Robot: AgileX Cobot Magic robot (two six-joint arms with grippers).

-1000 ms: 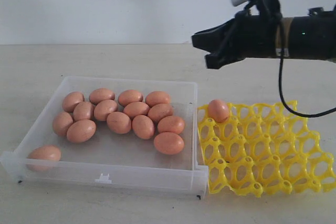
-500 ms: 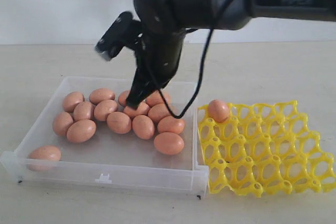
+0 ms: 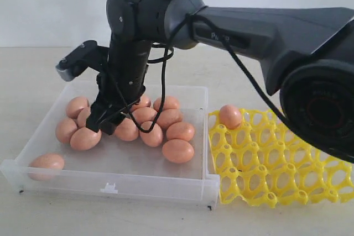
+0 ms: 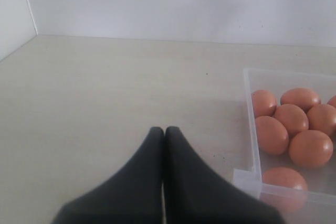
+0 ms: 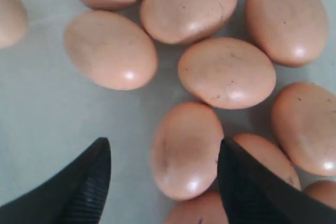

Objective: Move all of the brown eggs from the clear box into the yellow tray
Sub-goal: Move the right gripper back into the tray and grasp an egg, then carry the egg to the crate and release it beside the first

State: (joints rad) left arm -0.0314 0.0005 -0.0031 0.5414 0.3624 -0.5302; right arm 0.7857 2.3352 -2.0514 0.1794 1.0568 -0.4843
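Right gripper (image 5: 163, 153) hangs spread wide and tilted down over the cluster of eggs (image 3: 178, 151) in the box (image 3: 110, 185), holding nothing. In the right wrist view one egg (image 5: 186, 150) lies in the gap between the two black fingers (image 5: 84, 187), with neighbours touching it on one side. Judgement: the jaws are set wide to straddle this egg for the next pick, and the crowding leaves one finger little room to slide in. Working from the near edge outward, the box's front wall comes first. A lone egg (image 3: 46, 162) rests against it in the front-left corner, well apart from the rest. Behind it the cluster sits toward the back wall, the eggs touching one another, which likely keeps them from rolling on the flat floor. The tray (image 3: 287, 164) lies just beside the box on its right, so the carry is short. It holds a single egg (image 3: 230, 116) in its far-left cup, and every other visible cup is bare. Judgement: the task is at an early stage. Left gripper (image 4: 164, 135) is pressed together on nothing, parked over the table (image 4: 105, 87) outside the box near one corner, out of the working arm's way. Farthest back stands a plain pale wall (image 3: 55, 4).
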